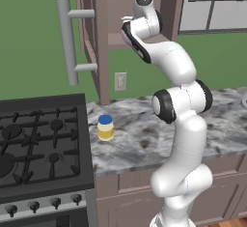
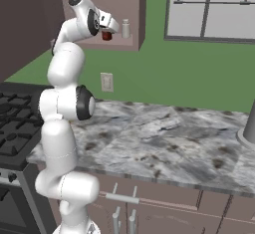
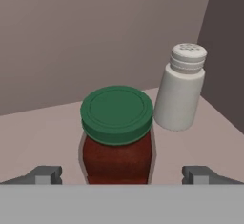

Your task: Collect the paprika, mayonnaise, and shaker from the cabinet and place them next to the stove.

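The paprika (image 3: 117, 137) stands on the cabinet (image 1: 103, 37) shelf, between the fully spread, empty fingers (image 3: 47, 174). Advance until the pads flank the jar below its green lid, then close squarely, clear of the shaker (image 3: 181, 88) just beside it. The mayonnaise (image 1: 105, 127) already stands on the marbled table (image 2: 164, 138) beside the stove (image 1: 41, 139).

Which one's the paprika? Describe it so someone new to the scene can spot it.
Look inside the open wall cabinet above the marble counter; two small containers stand on its shelf. The paprika is the dark red jar with a flat green lid, sitting between the open gripper fingertips. The shaker beside it is white, slimmer, with a perforated cap.
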Robot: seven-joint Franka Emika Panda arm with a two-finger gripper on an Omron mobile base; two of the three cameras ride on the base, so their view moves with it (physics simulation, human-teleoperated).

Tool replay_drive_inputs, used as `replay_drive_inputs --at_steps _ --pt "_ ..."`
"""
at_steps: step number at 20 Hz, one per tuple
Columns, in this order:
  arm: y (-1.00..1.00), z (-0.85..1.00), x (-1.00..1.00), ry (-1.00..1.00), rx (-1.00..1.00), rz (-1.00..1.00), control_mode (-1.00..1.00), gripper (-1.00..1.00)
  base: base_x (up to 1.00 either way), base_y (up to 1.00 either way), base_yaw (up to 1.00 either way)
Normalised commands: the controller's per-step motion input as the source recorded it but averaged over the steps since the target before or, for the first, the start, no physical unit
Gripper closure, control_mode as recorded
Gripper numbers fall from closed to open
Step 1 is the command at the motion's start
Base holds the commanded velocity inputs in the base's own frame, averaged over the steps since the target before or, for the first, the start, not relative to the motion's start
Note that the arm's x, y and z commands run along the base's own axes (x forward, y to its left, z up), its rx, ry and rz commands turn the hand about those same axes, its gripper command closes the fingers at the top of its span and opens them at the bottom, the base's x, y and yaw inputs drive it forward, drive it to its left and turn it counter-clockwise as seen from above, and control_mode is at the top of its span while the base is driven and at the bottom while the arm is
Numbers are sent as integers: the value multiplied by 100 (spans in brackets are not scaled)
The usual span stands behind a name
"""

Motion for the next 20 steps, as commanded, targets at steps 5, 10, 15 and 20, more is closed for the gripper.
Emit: replay_drive_inputs --at_steps 5,10,15,20 --pt "0 0 2 0 0 0 -100 -100 0 0 0" --pt "0 0 3 0 0 0 -100 -100 0 0 0" --pt "0 0 2 0 0 0 -100 -100 0 0 0" --pt "0 0 4 0 0 0 -100 -100 0 0 0"
